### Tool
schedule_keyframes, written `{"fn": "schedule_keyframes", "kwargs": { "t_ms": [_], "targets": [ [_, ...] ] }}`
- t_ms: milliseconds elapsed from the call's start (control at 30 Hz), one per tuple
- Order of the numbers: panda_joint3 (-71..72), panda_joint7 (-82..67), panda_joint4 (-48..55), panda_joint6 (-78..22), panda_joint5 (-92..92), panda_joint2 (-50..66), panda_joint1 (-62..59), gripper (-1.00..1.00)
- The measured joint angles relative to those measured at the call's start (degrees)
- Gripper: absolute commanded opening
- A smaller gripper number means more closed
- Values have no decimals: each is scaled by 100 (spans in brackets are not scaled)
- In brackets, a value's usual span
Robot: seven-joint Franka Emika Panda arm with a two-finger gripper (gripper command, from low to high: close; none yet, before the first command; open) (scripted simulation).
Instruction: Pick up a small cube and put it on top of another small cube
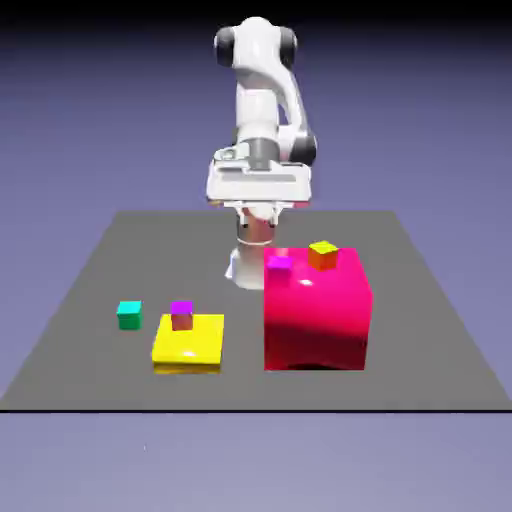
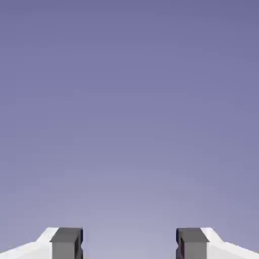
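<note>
Tool [image 1: 258, 216] spread open, holding nothing, big red block [image 1: 317, 320] beside yellow slab [image 1: 190, 340], cyan-topped cube [image 1: 129, 316] nearby

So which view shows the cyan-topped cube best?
The exterior view: it shows the cyan-topped cube whole, left of the yellow slab. The hand view shows none of it, only backdrop between the finger tips.

The large red block [image 1: 316, 320] presents a smooth, glossy surface; the flat yellow block [image 1: 188, 342], at its 9 o'clock, is likewise glossy, the tabletop [image 1: 300, 390] matt.
</note>
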Motion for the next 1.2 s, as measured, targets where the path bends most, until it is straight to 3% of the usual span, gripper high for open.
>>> {"fn": "schedule_keyframes", "kwargs": {
  "t_ms": [1200],
  "targets": [
    [-7475, 7517, 93, 68, -2954, -1383, 1297, 0]
  ]
}}
